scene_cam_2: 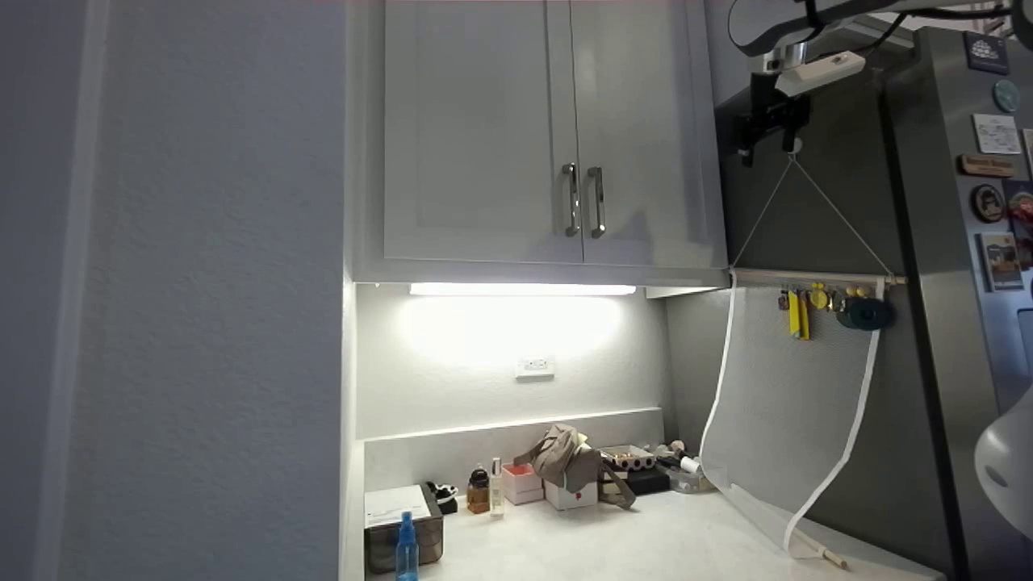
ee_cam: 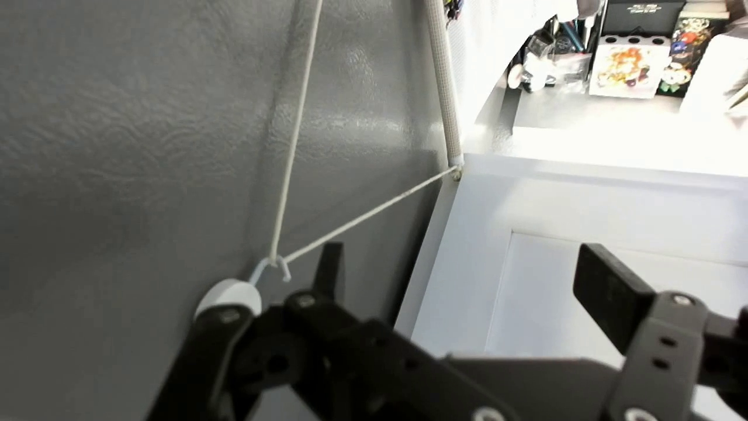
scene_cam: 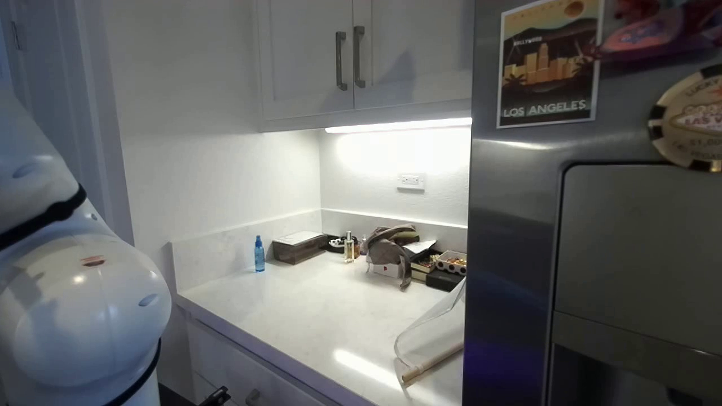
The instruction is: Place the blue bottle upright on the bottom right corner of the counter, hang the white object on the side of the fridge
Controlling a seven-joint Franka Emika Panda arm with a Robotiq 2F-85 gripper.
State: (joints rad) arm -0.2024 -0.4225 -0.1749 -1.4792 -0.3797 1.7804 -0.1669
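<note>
White rectangular mesh sheet [scene_cam_2: 789, 395] hangs lengthwise at six o'clock below the black two-fingered gripper [scene_cam_2: 768, 153], jaws apart and empty

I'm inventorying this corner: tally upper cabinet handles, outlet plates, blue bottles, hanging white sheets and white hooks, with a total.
Upper cabinet handles: 2
Outlet plate: 1
Blue bottle: 1
Hanging white sheet: 1
White hook: 1
Total: 6

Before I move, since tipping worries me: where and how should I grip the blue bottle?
Probably grip the blue bottle by its wider body, from the front of the counter: the top narrows; it stands upright, the brown box behind.
</note>
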